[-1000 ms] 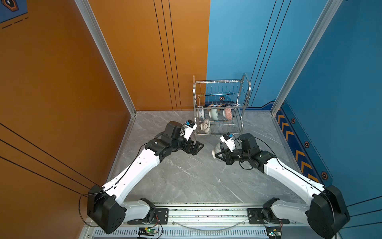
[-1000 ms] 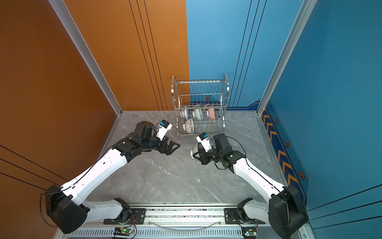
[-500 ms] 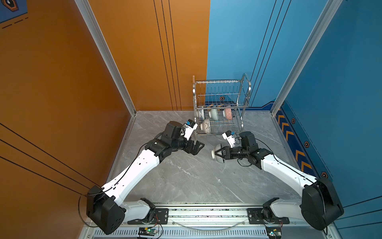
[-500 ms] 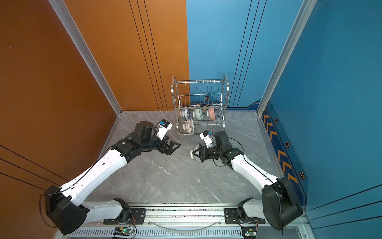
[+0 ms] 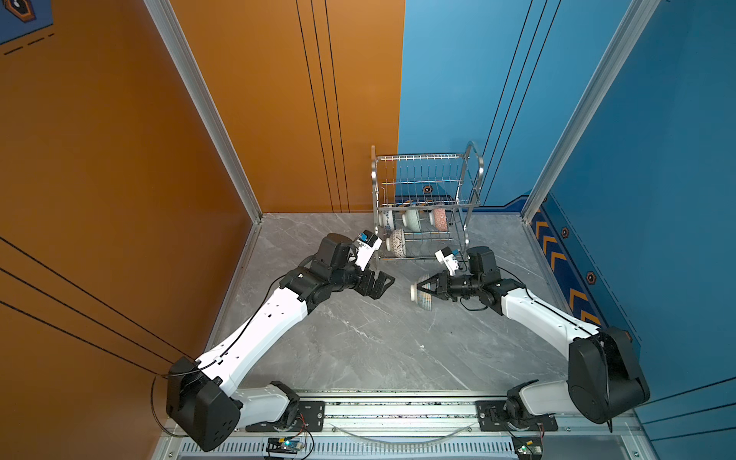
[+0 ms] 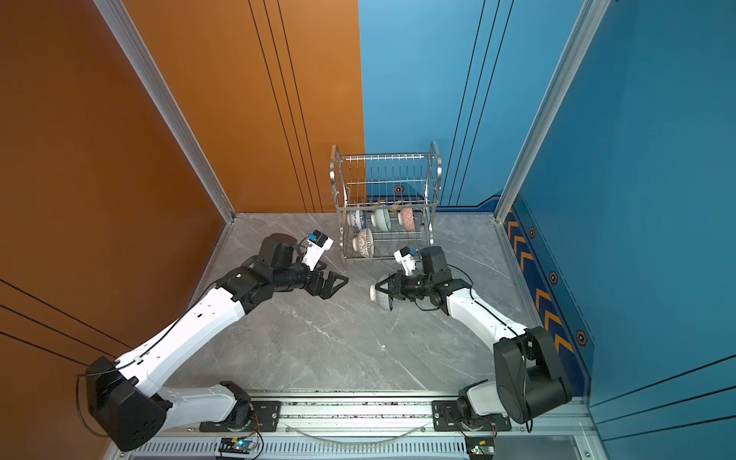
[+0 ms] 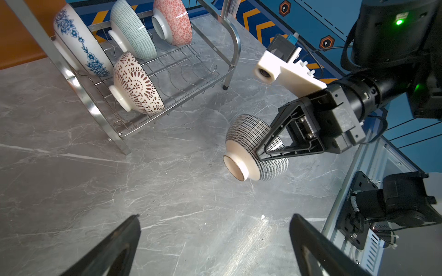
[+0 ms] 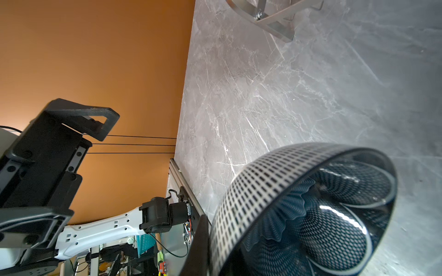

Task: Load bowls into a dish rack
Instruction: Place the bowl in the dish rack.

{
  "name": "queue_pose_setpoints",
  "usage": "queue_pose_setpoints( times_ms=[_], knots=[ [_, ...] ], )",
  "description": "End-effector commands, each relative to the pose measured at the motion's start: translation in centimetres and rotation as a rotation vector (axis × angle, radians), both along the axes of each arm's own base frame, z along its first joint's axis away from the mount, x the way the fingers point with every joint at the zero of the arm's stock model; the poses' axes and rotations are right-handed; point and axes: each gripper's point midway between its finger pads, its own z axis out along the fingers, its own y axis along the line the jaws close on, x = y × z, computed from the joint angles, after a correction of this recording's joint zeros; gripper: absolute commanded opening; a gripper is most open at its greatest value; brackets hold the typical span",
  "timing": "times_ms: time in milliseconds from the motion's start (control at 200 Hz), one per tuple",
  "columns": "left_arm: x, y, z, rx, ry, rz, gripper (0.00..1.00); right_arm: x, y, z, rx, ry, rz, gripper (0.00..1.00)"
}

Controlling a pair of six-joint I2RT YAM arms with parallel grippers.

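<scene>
We're seeing the right gripper [image 5: 429, 290] pinching the rim of the navy bowl [image 5: 421, 298], which is tipped on its side over the table [image 5: 358, 342], near the dish rack [image 5: 470, 183]. Only the right wrist view is showing the bowl's petal inside. The left gripper [image 5: 384, 287] is gaping wide, holding nothing. Only the left wrist view is resolving patterns on the lower tier: blue-floral bowl [image 7: 81, 45], mint bowl [image 7: 134, 33], reddish bowl [image 7: 175, 21], lattice bowl [image 7: 138, 88].
</scene>
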Motion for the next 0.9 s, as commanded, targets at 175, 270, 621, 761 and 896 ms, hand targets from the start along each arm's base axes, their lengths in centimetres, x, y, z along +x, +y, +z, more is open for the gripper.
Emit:
queue_pose_setpoints(
  times_ms=[175, 270, 621, 761, 896],
  knots=[
    [-1.1, -0.2, 0.5, 0.001, -0.035, -0.038, 0.98, 2.2, 0.0, 3.7, 0.124, -0.032, 0.003, 0.0],
    [-1.3, -0.4, 0.8, -0.009, -0.038, -0.046, 0.98, 2.4, 0.2, 4.0, 0.111, -0.047, 0.028, 0.0],
    [-1.7, -0.8, 0.9, -0.018, -0.046, -0.063, 0.98, 2.7, 0.0, 3.6, 0.079, -0.038, 0.079, 0.0],
    [-1.8, -1.0, 0.8, -0.021, -0.038, -0.07, 0.98, 3.2, -0.2, 3.5, 0.073, -0.037, 0.08, 0.0],
    [-1.8, -0.9, 0.9, -0.017, -0.046, -0.067, 0.98, 3.6, -0.3, 3.4, 0.073, -0.036, 0.078, 0.0]
  ],
)
